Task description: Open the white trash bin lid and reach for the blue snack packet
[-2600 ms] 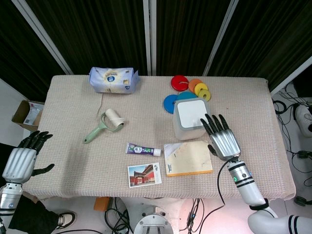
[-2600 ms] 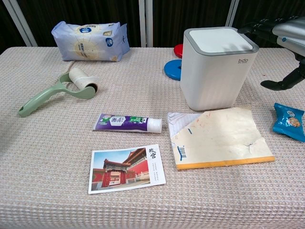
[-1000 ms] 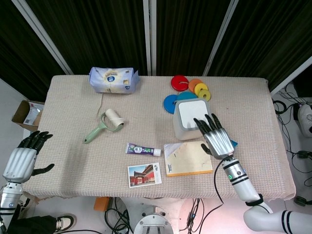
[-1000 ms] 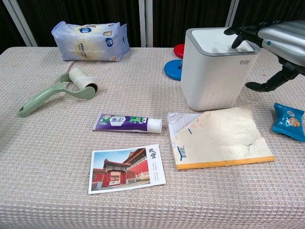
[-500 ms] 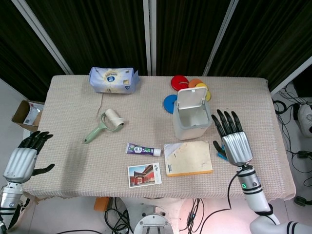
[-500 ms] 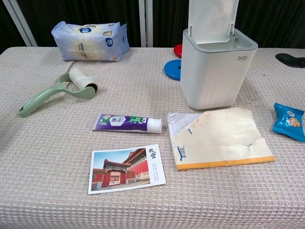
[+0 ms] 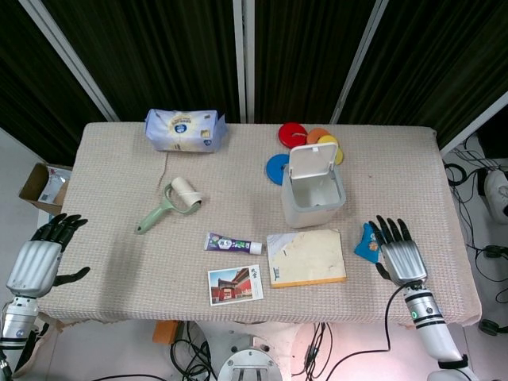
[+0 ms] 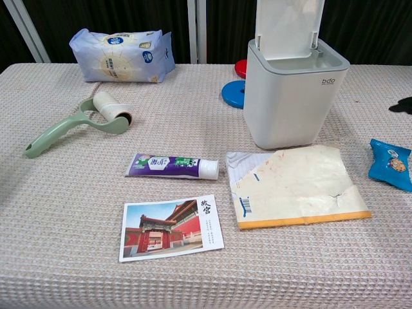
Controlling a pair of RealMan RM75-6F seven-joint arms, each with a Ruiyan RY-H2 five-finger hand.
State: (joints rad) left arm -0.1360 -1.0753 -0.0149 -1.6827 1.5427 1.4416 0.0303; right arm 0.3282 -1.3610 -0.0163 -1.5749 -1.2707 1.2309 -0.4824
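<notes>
The white trash bin (image 7: 313, 198) (image 8: 293, 96) stands right of the table's middle with its lid (image 7: 311, 160) (image 8: 288, 24) flipped up at the back. The blue snack packet (image 7: 367, 243) (image 8: 389, 163) lies flat on the cloth to the bin's right, near the front. My right hand (image 7: 402, 255) hovers just right of the packet, fingers spread, holding nothing; only a dark fingertip (image 8: 403, 105) of it shows at the chest view's right edge. My left hand (image 7: 36, 262) hangs off the table's left front corner, fingers apart, with nothing in it.
A worn notebook (image 7: 306, 258) lies in front of the bin, with a toothpaste tube (image 7: 232, 244) and postcard (image 7: 235, 284) to its left. A lint roller (image 7: 168, 205) and wipes pack (image 7: 184, 130) lie further left. Coloured discs (image 7: 305, 143) sit behind the bin.
The bin lid, pressed a second ago, has sprung up and stays up. My right hand has pulled back from the bin toward the front right, beside the snack packet.
</notes>
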